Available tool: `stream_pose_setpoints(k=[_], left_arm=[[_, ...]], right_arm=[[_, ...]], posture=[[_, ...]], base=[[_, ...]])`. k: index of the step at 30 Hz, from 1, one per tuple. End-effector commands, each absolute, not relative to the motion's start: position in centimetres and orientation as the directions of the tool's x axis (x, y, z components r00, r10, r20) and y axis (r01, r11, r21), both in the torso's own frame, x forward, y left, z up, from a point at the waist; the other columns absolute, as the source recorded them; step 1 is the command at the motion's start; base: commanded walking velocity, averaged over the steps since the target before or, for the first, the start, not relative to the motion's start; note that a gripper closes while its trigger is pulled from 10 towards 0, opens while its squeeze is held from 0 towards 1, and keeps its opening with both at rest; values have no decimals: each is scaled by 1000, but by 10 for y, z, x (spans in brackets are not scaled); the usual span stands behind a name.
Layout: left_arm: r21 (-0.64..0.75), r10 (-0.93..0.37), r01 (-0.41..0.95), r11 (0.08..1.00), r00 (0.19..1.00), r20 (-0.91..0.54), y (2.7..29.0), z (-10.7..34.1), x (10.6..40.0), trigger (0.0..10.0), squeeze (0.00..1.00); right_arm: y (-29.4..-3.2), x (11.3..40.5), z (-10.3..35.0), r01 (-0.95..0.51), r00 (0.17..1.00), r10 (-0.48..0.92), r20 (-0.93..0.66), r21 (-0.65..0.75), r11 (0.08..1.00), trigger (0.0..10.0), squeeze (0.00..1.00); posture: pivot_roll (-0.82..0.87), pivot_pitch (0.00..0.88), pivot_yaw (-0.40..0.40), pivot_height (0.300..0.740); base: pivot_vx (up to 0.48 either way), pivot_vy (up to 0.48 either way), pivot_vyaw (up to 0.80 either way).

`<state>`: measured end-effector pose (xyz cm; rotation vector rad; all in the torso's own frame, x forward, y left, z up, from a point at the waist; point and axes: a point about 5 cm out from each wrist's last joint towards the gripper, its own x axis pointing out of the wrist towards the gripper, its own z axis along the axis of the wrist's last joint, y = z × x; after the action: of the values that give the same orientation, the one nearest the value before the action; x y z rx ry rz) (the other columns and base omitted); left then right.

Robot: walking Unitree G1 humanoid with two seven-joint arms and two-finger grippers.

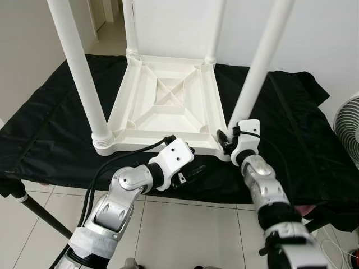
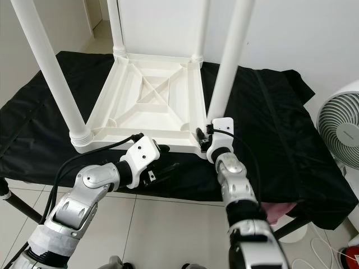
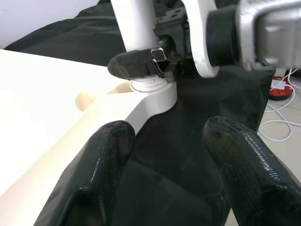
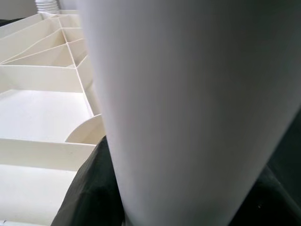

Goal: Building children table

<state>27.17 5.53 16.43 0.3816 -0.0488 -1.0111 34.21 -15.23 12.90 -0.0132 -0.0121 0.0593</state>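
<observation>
Right gripper (image 1: 227, 140) clamps the near-right leg (image 1: 259, 61) at its base, steadying it at five o'clock of the upturned tabletop (image 1: 168, 101); left gripper (image 1: 190, 172) waits released.

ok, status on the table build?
Right gripper clamped round the near right leg at its base. Left gripper open, by the tabletop's front edge. All four legs standing, table upside down on black cloth. Nothing in the way.
</observation>
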Motion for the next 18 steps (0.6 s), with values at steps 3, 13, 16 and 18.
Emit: stream_pose_setpoints(k=[3, 13, 16, 18], left_arm=[[354, -807, 781, 514, 580, -109, 54, 165, 273, 10000, 0], [353, -807, 782, 515, 580, -108, 53, 165, 272, 10000, 0], [352, -806, 781, 516, 581, -108, 53, 165, 272, 10000, 0], [352, -806, 780, 517, 582, -107, 53, 165, 272, 10000, 0]], right_arm=[[-142, 331, 127, 58, 998, -58, 16, -11, 998, 10000, 0], [-122, 323, 134, 15, 999, -18, 48, 51, 999, 10000, 1000], [-128, 323, 139, 9, 998, -11, 69, 37, 999, 10000, 1000], [-130, 323, 140, 1, 997, -3, 75, 36, 999, 10000, 1000]], posture=[[-110, 40, -17, 740], [-108, 37, -22, 740], [-108, 37, -24, 740], [-108, 37, -24, 740]], base=[[0, 0, 0], [0, 0, 0], [0, 0, 0], [0, 0, 0]])
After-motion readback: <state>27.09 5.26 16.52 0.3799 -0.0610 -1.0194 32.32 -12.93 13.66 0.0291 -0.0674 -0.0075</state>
